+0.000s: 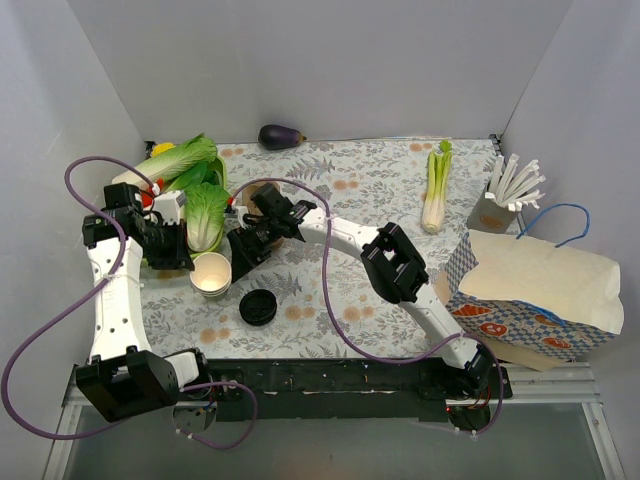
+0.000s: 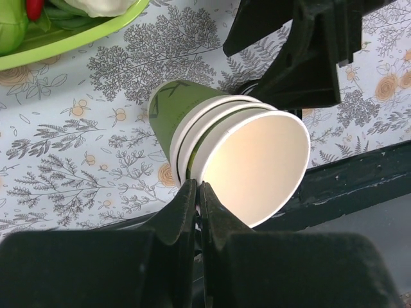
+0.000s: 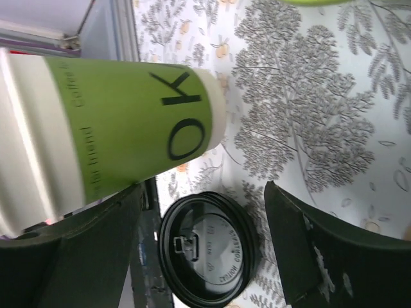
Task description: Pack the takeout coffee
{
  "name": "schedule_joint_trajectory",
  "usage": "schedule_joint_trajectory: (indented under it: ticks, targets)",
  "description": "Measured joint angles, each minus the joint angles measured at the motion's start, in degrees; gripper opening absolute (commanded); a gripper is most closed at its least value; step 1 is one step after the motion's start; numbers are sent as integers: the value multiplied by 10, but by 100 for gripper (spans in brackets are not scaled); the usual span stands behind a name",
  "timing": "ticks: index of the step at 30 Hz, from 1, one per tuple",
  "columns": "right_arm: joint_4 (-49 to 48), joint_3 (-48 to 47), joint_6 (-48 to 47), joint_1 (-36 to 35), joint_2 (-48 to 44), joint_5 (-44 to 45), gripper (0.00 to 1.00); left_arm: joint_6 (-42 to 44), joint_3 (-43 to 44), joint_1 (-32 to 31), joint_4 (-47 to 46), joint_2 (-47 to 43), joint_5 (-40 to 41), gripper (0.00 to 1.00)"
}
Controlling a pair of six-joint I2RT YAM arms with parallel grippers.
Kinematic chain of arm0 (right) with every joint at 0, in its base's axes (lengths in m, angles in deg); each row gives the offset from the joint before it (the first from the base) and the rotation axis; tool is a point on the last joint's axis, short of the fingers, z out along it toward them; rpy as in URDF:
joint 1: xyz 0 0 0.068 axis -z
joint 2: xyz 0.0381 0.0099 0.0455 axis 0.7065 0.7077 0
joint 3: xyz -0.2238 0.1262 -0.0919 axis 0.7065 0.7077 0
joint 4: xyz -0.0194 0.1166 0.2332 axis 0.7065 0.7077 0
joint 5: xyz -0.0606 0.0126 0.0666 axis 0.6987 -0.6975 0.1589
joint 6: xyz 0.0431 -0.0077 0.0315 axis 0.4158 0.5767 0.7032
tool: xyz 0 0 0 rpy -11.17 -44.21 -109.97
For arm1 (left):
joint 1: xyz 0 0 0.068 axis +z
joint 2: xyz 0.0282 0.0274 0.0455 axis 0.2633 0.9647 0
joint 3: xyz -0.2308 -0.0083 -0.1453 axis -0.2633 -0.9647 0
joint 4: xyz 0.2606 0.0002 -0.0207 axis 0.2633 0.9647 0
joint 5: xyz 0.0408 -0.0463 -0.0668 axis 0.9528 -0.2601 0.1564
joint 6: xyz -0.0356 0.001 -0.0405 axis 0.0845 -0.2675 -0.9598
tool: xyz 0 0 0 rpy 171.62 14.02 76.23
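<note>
Top external: stacked green cups (image 1: 211, 274) upright, lidless, black lid (image 1: 258, 307) loose beside them; lidded takeout coffee not made out | left wrist: left gripper (image 2: 196, 187) pinched together at empty stack's rim | right wrist: right gripper (image 3: 204, 192) spread wide, lid seen between its fingers.

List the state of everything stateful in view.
Cup stack, nested, lidless, top one empty.
Black lid, loose, lying flat, on no cup.
Left gripper, shut on the cup stack's rim.
Right gripper, open, holding nothing.
Paper bag, open or folded: cannot tell.
</note>
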Motion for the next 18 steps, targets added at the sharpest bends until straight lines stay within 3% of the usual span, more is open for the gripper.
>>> schedule_joint_trajectory:
  ticks: [8, 13, 18]
  targets:
    - [43, 0, -67, 5, 0, 34, 85, 14, 2, 0, 0, 2, -6, 0]
    - [104, 2, -168, 24, -30, 49, 82, 29, -8, 0, 0, 3, -5, 0]
    - [157, 2, -288, 72, -116, 51, 82, 30, -26, 0, -2, 7, -7, 0]
